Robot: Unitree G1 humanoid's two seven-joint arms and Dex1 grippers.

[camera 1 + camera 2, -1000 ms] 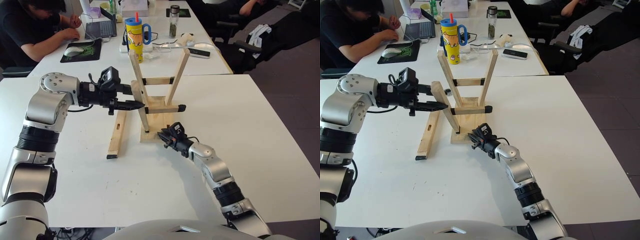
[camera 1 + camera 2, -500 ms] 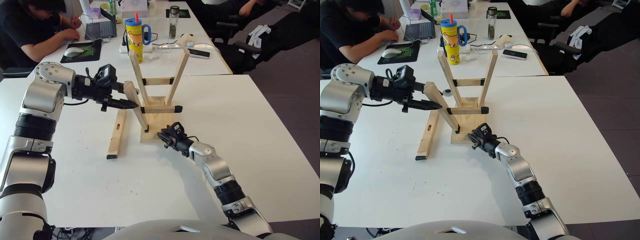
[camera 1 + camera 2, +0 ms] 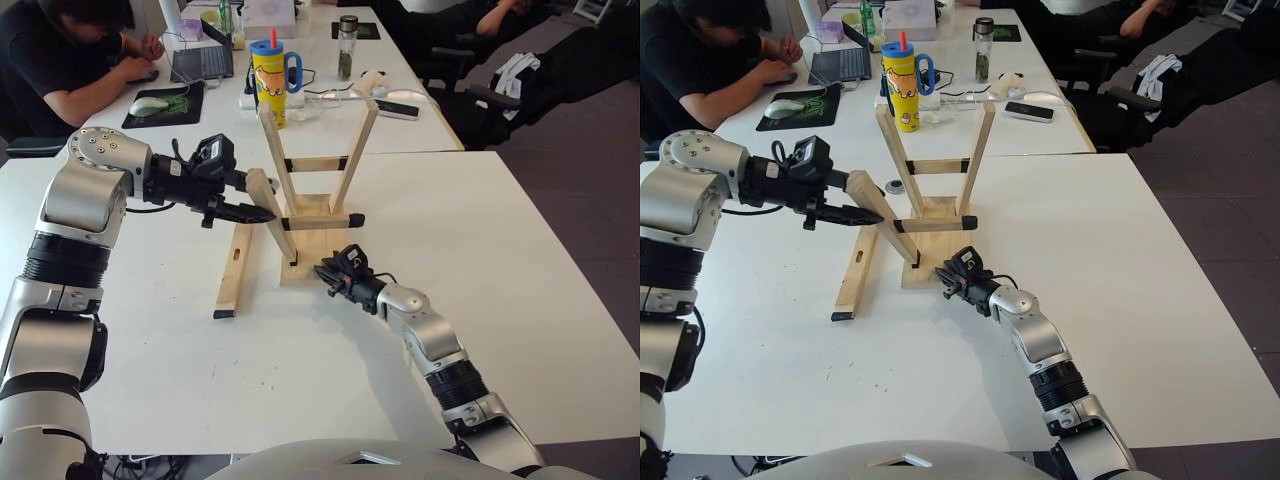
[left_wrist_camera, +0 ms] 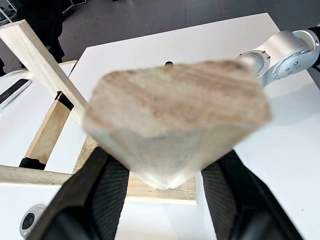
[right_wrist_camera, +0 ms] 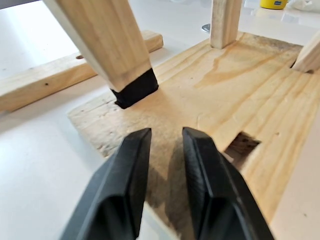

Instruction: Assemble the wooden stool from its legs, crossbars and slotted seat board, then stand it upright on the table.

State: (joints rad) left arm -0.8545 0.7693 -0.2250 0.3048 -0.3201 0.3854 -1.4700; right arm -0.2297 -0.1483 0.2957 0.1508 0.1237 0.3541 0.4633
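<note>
Clamping tilted leg (image 3: 273,220) in left jaws, foot on seat board (image 3: 312,250), right jaws narrowly parted

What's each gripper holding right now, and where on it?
Left gripper clamps the tilted leg near its upper free end. Right gripper holds nothing; its fingers sit apart on the seat board's near edge.
</note>
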